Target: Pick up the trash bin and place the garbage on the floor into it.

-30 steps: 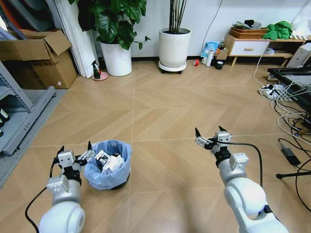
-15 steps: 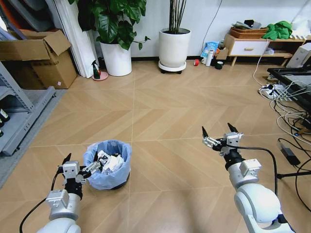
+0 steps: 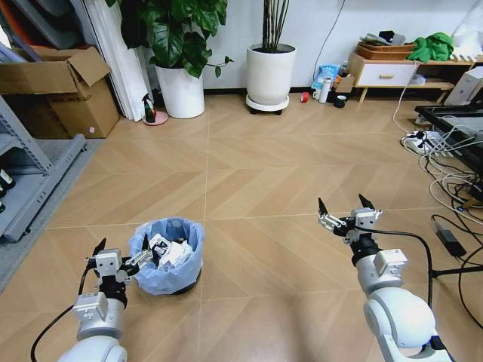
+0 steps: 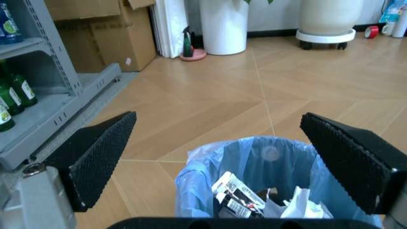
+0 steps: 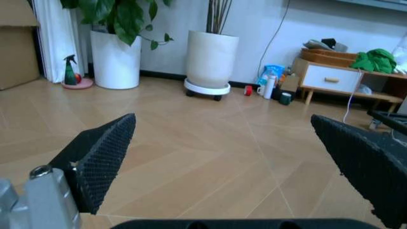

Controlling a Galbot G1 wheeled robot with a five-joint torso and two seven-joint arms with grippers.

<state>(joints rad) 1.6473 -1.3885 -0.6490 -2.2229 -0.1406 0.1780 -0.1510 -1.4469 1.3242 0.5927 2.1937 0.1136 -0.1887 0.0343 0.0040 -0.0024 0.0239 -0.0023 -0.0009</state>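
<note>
Behind trash bin [image 3: 169, 256]: plant pots [image 3: 181, 90].

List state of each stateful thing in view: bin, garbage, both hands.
trash bin: upright on the floor, blue liner folded over its rim, not held.
garbage: inside the bin, cartons and crumpled paper piled near the top.
left hand: open, beside the bin's rim, fingers apart, gripping nothing.
right hand: open, empty, above bare floor away from the bin.
</note>
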